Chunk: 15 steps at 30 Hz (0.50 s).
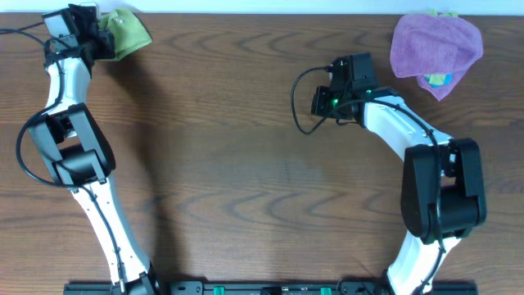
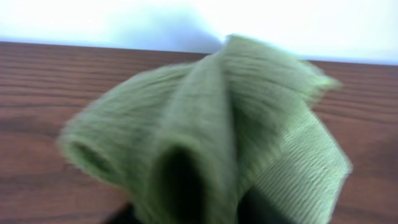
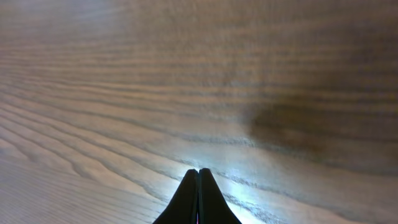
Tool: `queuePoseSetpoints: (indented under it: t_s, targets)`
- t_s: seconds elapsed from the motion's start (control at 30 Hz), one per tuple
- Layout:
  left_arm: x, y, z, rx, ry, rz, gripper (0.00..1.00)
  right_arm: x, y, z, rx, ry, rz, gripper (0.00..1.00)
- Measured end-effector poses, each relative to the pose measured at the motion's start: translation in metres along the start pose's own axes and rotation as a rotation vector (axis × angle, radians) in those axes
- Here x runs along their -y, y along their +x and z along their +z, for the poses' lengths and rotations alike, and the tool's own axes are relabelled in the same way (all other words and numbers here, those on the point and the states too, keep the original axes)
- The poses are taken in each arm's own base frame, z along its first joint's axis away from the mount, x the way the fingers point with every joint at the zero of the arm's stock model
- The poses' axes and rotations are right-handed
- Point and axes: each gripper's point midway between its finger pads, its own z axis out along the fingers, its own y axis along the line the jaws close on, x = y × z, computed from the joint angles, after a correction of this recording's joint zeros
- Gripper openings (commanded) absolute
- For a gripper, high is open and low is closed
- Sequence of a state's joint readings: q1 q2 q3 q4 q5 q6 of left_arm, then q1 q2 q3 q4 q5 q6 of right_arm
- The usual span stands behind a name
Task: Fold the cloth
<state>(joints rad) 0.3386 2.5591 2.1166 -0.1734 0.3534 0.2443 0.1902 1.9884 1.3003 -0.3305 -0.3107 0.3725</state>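
At 11 o'clock on your counter (image 1: 246, 164), your left fingers (image 1: 106, 39) are parted at the bunched lime-green cloth (image 1: 131, 33) at the far edge, your right fingers (image 3: 198, 180) are pressed fully together over bare wood near centre, and a purple cloth (image 1: 434, 45) lies at 1 o'clock.

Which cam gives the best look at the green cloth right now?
Left wrist: the cloth fills the frame, bunched folds and weave visible, though blurred. Overhead shows it only as a small green lump at the far-left corner of the table, partly hidden by the left hand. Right wrist shows none of it, just bare wood.
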Motion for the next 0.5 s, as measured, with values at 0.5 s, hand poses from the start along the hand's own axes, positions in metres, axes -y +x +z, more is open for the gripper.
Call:
queuePoseSetpoints:
  t_s: [0.5]
  targets:
    - [-0.024, -0.008, -0.002, 0.017, -0.136, -0.080, 0.75, -0.003, -0.006, -0.002, 0.013, -0.002, -0.001, 0.02]
